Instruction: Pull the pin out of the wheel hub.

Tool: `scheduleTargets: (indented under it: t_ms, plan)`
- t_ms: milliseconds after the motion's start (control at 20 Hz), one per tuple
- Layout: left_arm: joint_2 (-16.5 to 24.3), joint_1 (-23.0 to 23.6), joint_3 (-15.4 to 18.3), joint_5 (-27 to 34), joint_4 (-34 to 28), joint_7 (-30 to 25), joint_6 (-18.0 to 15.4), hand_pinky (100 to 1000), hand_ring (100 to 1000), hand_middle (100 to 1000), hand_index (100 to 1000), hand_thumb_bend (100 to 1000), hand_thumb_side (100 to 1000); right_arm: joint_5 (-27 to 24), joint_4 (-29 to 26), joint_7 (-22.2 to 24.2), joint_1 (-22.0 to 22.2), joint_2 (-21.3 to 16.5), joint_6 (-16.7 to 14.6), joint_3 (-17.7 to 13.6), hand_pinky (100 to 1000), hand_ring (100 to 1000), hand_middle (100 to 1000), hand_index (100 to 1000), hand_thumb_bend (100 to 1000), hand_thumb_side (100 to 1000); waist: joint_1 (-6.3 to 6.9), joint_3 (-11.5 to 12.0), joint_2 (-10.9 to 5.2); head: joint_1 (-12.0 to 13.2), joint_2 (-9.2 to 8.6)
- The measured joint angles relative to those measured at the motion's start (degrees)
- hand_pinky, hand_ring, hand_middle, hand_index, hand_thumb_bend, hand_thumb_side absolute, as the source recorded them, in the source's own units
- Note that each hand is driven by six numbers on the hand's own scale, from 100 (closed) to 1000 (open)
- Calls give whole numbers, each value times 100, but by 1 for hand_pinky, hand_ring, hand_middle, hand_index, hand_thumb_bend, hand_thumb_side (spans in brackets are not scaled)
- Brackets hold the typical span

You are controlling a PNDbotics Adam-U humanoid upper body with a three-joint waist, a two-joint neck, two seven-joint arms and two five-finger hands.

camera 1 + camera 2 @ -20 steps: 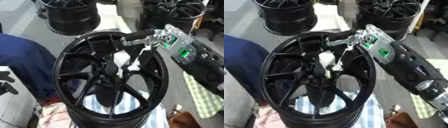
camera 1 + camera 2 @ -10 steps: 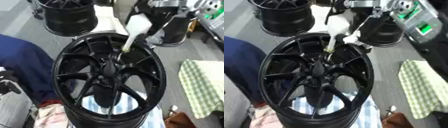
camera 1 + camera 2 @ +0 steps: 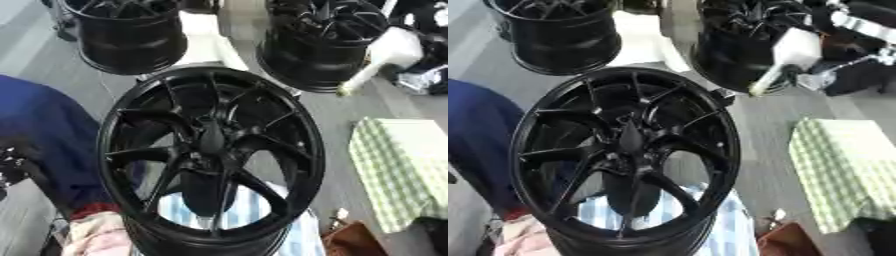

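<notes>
Black and glossy, the wheel hub (image 3: 210,160) fills the middle of your view, its spokes running in to a dark centre and its rim tilted toward the lower edge of the frame. Under its lower rim you can see a blue-and-white striped cloth (image 3: 188,210).

Look to the upper right of the frame for the pin (image 3: 785,57): a white piece with a broad body that narrows to a slim, paler tip pointing down and to the left. It is clear of the wheel hub and hangs in front of one of the black wheels (image 3: 319,42) standing behind. Your right hand (image 3: 859,30) is at the upper right corner, just beside the broad end of the pin; silver and black parts of it show there, but you cannot tell from these views how its fingers are set or whether they are curled round the pin.

Your left hand shows only in part, at the far left edge of the left eye view.

Another black wheel (image 3: 131,32) stands at the upper left. A green-and-white checked cloth (image 3: 402,172) lies at the right edge, and a blue fabric shape (image 3: 44,135) sits at the left edge beside the wheel hub.
</notes>
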Motion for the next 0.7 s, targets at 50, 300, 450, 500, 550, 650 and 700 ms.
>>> scheduleTargets:
  t_ms: [50, 300, 450, 500, 550, 650, 700]
  plan:
    - [1, 4, 8, -9, 0, 7, -4, 544, 459, 591, 775, 100, 894, 33, 429, -472, 285, 250, 127, -177, 842, 820, 889, 960, 278, 491, 7, -2, 3, 4, 0]
    - [1, 18, 25, -16, -1, 31, -28, 543, 459, 591, 775, 100, 893, -489, 1977, -2379, 904, 1461, 268, -780, 801, 775, 861, 934, 277, 519, 47, -16, 11, -1, 0]
    - [1, 26, 27, -16, -1, 40, -36, 544, 466, 591, 776, 100, 891, -1144, 2196, -3360, 939, 2080, -48, -864, 770, 736, 802, 893, 228, 504, 73, -14, 10, -19, 0]
    - [1, 26, 27, -16, -1, 41, -38, 544, 469, 591, 776, 100, 891, -1333, 2169, -3591, 937, 2276, -211, -854, 762, 725, 784, 885, 203, 496, 83, -5, 8, -28, 0]
    - [1, 26, 27, -15, -1, 41, -38, 544, 474, 591, 776, 100, 889, -1468, 2083, -3755, 921, 2443, -367, -829, 754, 709, 755, 869, 182, 482, 88, 0, 5, -34, 0]
    - [-1, 26, 27, -12, -1, 41, -38, 544, 480, 591, 775, 100, 888, -1590, 1780, -3964, 854, 2728, -626, -751, 744, 679, 715, 853, 139, 461, 96, 10, -2, -47, 0]
    - [-1, 25, 27, -8, -1, 41, -38, 544, 482, 591, 776, 100, 888, -1589, 1562, -4011, 813, 2851, -730, -698, 743, 674, 703, 844, 260, 421, 103, 16, -4, -50, 0]
